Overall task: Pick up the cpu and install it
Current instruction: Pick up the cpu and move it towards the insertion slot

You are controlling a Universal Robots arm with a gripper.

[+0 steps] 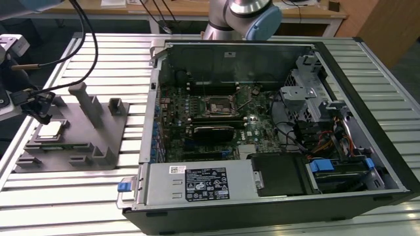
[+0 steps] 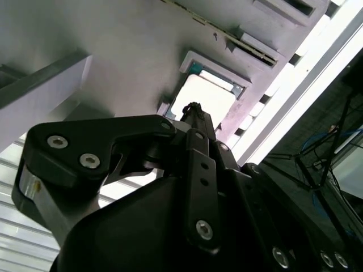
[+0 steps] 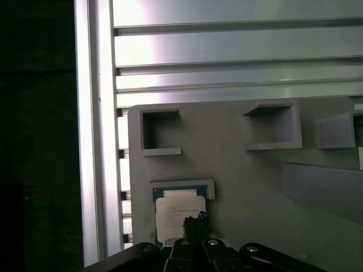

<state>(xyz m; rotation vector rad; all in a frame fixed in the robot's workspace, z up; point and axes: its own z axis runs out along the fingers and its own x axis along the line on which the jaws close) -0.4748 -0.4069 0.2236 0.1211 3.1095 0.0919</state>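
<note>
Soft overhead light; the cpu [image 2: 209, 93] glares white, the case [image 1: 229, 64] interior at three o'clock lies dim.

Slatted aluminium table [image 1: 72, 196] carrying two items: an open computer case [image 1: 262, 214] lying on its side, and a grey holder plate [image 1: 105, 147] with upright posts and pockets, flat on the slats just beside the case, on the exterior view's left.

Gripper [image 3: 195, 219] points down, seemingly closed.
</note>
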